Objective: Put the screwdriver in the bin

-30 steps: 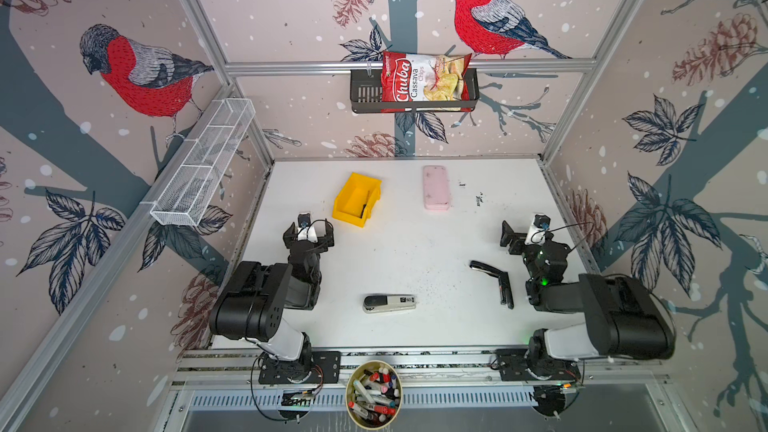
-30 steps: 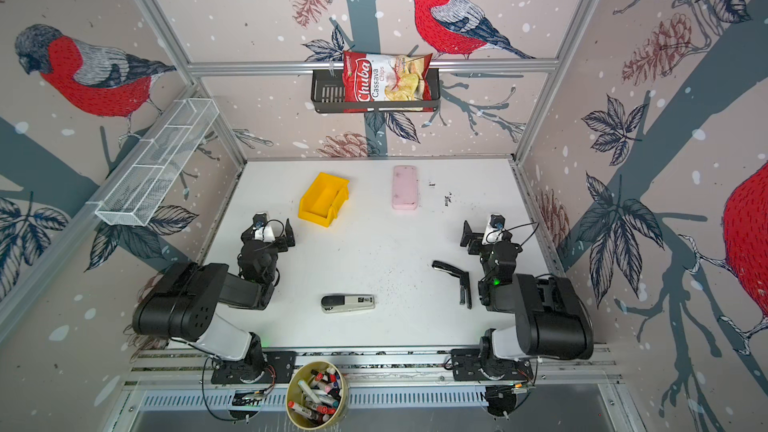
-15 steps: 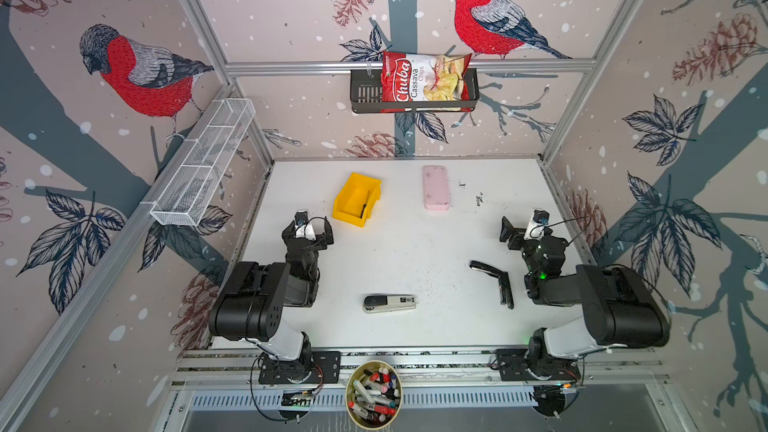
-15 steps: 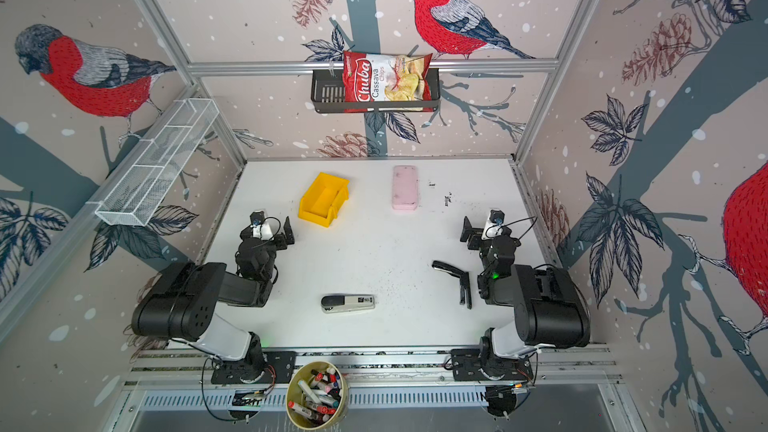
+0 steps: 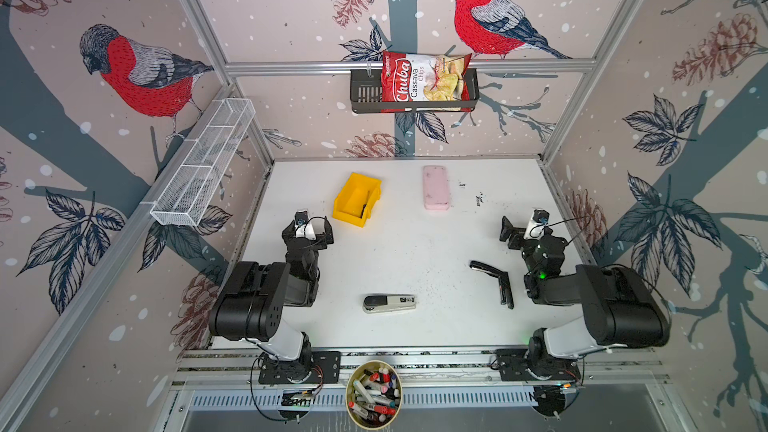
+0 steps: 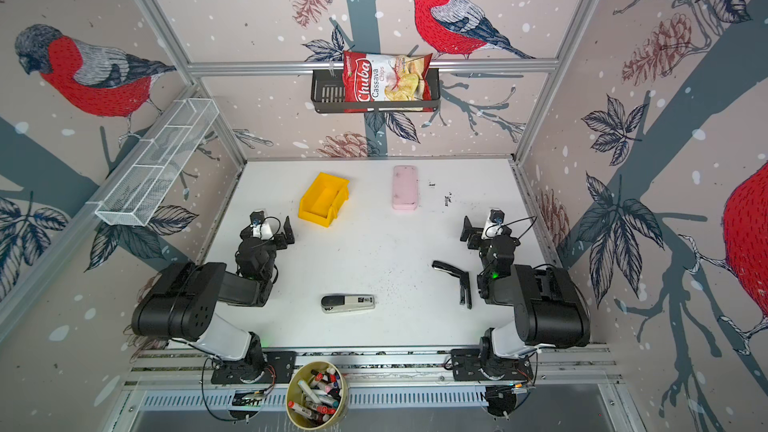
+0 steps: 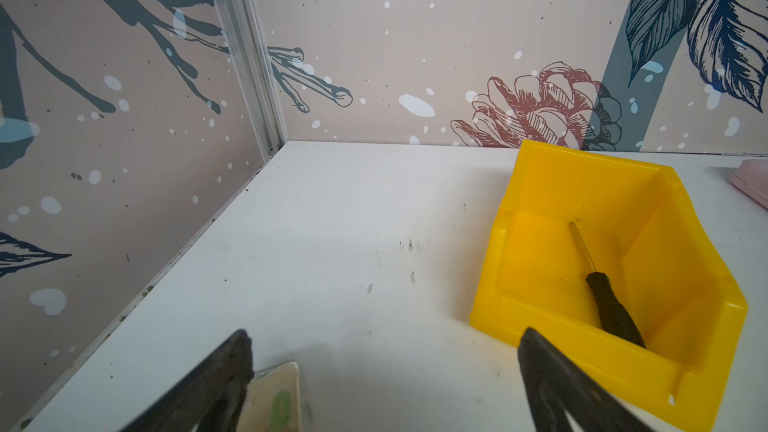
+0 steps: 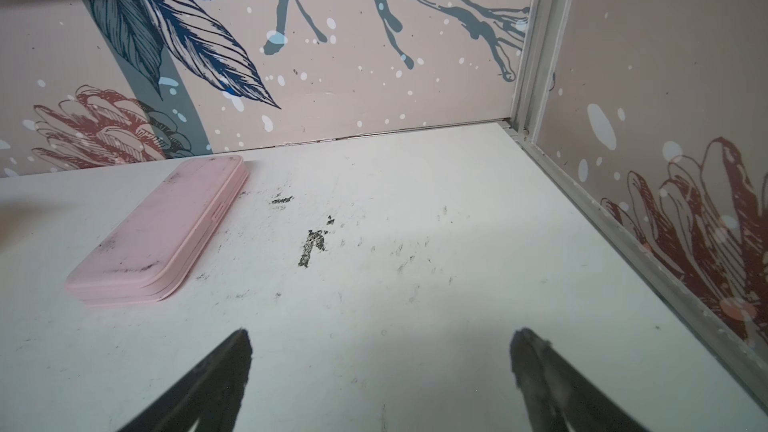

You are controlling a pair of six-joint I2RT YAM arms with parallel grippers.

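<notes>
We see the screwdriver [image 7: 611, 305] lying inside the yellow bin [image 7: 582, 184], its handle end hidden behind the front lip. The left gripper [image 7: 384, 338] and right gripper [image 8: 382, 336] both stand wide apart, holding nothing.

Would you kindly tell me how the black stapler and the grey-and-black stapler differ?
The black stapler is hinged open into an L, while the grey-and-black stapler lies closed and straight. The black stapler is dark all over; the grey-and-black stapler has a pale body with a dark end. Both lie on the white table, untouched.
</notes>
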